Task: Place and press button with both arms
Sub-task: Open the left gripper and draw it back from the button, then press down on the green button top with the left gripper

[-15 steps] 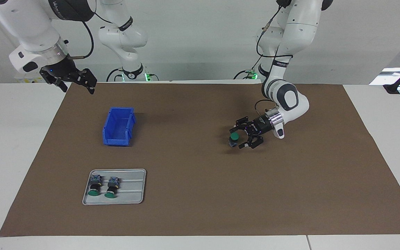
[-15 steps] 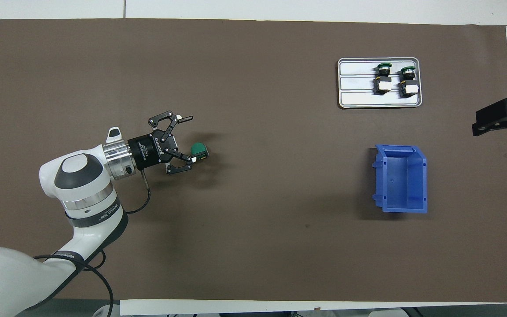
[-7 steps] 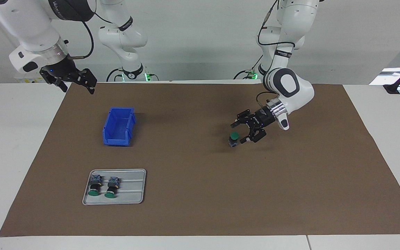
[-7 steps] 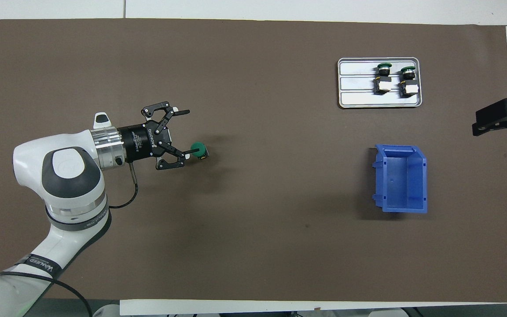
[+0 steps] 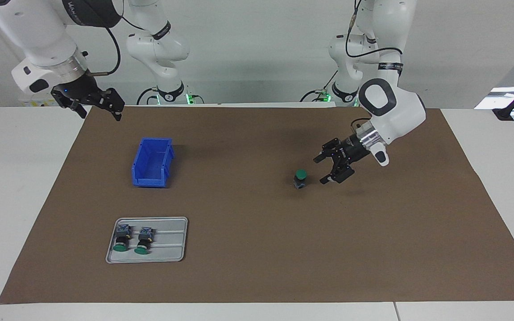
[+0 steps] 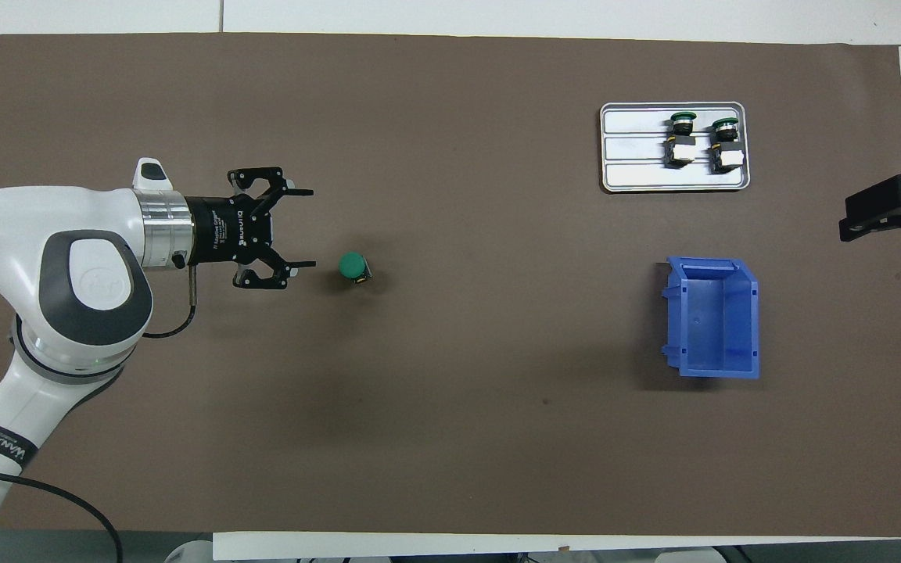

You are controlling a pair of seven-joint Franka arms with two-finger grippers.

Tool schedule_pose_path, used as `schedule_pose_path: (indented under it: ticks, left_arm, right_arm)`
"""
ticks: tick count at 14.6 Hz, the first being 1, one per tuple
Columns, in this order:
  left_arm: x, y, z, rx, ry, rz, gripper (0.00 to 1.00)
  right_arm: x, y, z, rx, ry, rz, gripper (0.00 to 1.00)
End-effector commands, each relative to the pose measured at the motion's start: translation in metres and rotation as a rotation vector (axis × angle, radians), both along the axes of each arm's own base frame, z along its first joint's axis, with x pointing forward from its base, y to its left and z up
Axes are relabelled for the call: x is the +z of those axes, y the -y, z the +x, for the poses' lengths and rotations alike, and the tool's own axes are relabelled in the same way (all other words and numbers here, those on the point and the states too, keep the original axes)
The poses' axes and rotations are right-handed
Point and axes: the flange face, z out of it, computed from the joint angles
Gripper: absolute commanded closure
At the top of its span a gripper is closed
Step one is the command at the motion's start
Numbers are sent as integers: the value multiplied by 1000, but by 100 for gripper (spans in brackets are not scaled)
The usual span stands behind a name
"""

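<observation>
The small push-button with the round green cap [image 5: 300, 174] [image 6: 353, 266] stands upright on the brown paper mat [image 5: 257, 249] [image 6: 450, 438], cap facing up, its dark barrel and blue-grey block beneath it, toward the left arm's end of the table. Nothing grips it.

Just beside the button is the left gripper [image 5: 323, 170] [image 6: 300, 228], a black two-finger tool on the white left arm [image 5: 391, 109] [image 6: 67, 258]. Its jaws stand wide apart and empty, the fingertips pointing toward the button with a clear gap between them and the cap. The gripper hangs low over the mat, tilted down from the wrist.

At the right arm's end, the right gripper [image 5: 101, 111] [image 6: 849, 227] hangs over the mat's edge, well apart from everything. Its fingers are spread too and hold nothing; the white right arm [image 5: 38, 40] waits there.

The open blue plastic bin [image 5: 152, 162] [image 6: 712, 319] sits on the mat toward the right arm's end. Farther from the robots than the bin lies a flat grey metal tray [image 5: 172, 243] [image 6: 630, 148], and on it two more green-capped push-buttons [image 5: 121, 238] [image 6: 681, 139] lie on their sides, side by side, caps pointing away from the robots.
</observation>
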Motion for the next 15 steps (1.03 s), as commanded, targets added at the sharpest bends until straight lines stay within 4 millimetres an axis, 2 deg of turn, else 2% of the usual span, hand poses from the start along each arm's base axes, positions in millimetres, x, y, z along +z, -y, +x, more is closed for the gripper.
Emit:
schedule_pose_path:
  ticks: [1,5,7,8,9,13,15]
  left_arm:
    - [18,-6,24,-144,25,125,0]
    - [51,-7,29,-273,124,277,0]
    - [59,-5,31,-420,211,461,0]
    - [62,6,27,-513,256,543,0]
    - [67,31,18,-590,289,601,0]
    - [75,69,6,-651,315,626,3]
    - [83,80,7,-681,320,617,42]
  right_arm:
    - [1,0,-7,15,0,0,2]
    - [1,0,-7,15,0,0,2]
    - [1,0,-7,15,0,0,2]
    - [1,0,-7,16,-1,0,2]
    - [1,0,-7,15,0,0,2]
    - [1,0,-7,15,0,0,2]
    - [1,0,-7,15,0,0,2]
